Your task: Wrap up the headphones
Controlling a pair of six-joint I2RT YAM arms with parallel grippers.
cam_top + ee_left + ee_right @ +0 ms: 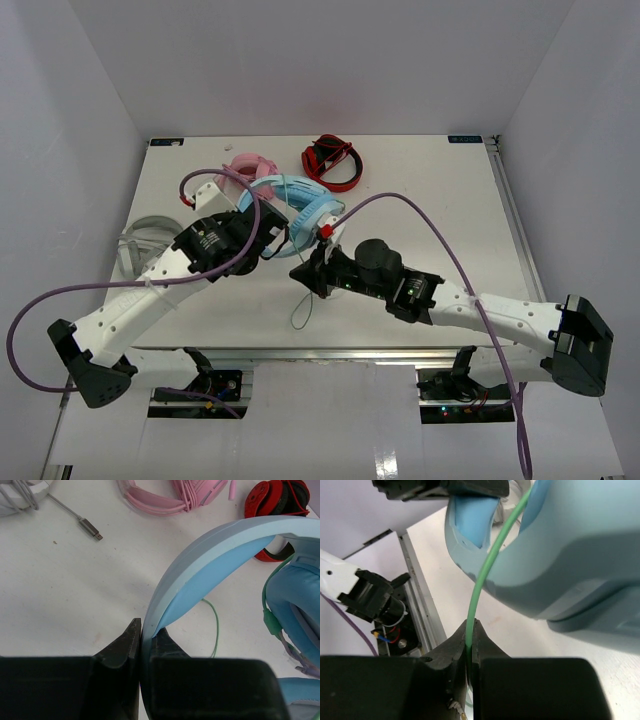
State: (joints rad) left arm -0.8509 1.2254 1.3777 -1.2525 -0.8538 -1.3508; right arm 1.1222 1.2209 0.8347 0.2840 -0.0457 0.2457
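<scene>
Currently: headphones (295, 205), pink headset (250, 165) just behind. Left gripper (145, 630), at their left, clamped on the headband (210, 550). Right gripper (470, 630), just in front, pinched shut on the green cable (490, 565), which runs straight from its jaws toward the ear cup (580, 555).

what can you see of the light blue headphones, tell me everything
The headphones are a light blue over-ear set in smooth matt plastic, with a wide two-tone headband, big padded ear cups and a thin pale green cable. They are near the middle of the table, beside a pink headset. The left gripper clamps the headband edge-on; the right gripper pinches the cable, which rises toward the cups.
</scene>
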